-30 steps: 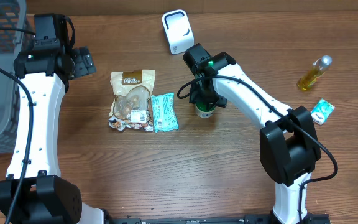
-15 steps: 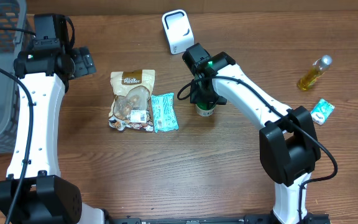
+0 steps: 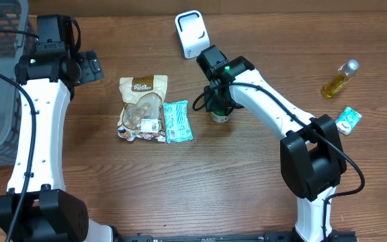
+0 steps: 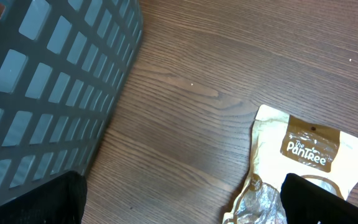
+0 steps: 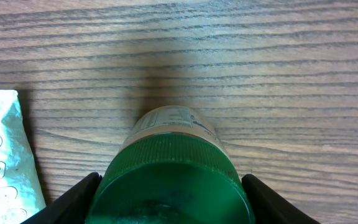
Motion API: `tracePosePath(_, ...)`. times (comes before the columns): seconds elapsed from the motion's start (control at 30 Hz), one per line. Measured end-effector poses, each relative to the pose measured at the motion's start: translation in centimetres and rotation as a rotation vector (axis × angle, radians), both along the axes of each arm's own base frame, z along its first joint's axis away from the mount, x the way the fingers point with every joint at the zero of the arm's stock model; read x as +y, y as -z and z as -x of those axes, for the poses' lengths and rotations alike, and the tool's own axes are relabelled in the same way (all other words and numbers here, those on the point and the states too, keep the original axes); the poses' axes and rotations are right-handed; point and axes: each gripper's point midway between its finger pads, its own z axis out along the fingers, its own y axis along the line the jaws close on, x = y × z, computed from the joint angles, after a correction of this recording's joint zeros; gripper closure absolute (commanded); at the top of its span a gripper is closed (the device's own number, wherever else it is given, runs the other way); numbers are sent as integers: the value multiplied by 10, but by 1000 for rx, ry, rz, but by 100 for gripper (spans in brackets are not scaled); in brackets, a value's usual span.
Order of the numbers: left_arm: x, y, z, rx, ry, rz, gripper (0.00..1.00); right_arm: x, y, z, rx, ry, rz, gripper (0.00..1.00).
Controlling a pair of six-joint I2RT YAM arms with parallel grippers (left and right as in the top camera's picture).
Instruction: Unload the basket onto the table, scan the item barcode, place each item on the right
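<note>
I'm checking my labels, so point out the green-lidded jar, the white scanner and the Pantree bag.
green-lidded jar (image 5: 169,185): right wrist view, the lid.
white scanner (image 3: 191,35): overhead view, its front face.
Pantree bag (image 4: 309,148): left wrist view, brown label.

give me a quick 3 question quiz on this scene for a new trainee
1. Pick one. The right gripper is: A) closed on the green-lidded jar; B) open over bare table; C) gripping a packet.
2. True or false: the left gripper is open and holds nothing.
3. In the overhead view, which item lies between the snack pouch and the jar?

Key: 1 A. 2 true. 3 the teal packet.
</note>
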Motion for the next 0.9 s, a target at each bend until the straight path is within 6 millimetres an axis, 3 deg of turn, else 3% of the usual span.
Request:
tracePosePath(0.33, 0, 0, 0, 0, 0, 0, 0, 5, 0, -1, 0, -22, -23, 37)
tracePosePath(0.47, 0, 0, 0, 0, 0, 0, 0, 6, 1, -1, 1, -18, -26, 9)
tracePosePath(0.53, 0, 0, 0, 0, 0, 0, 0, 6, 0, -2, -3, -19, -29, 0)
tracePosePath(0.67, 0, 0, 0, 0, 0, 0, 1, 10, -2, -8, -29, -23, -42, 0)
tracePosePath(0.8, 0, 0, 0, 0, 0, 0, 0, 8, -17, -14, -30, -11, -44, 0)
tracePosePath(0.9, 0, 0, 0, 0, 0, 0, 0, 7, -44, -26, -64, 14, -68, 0)
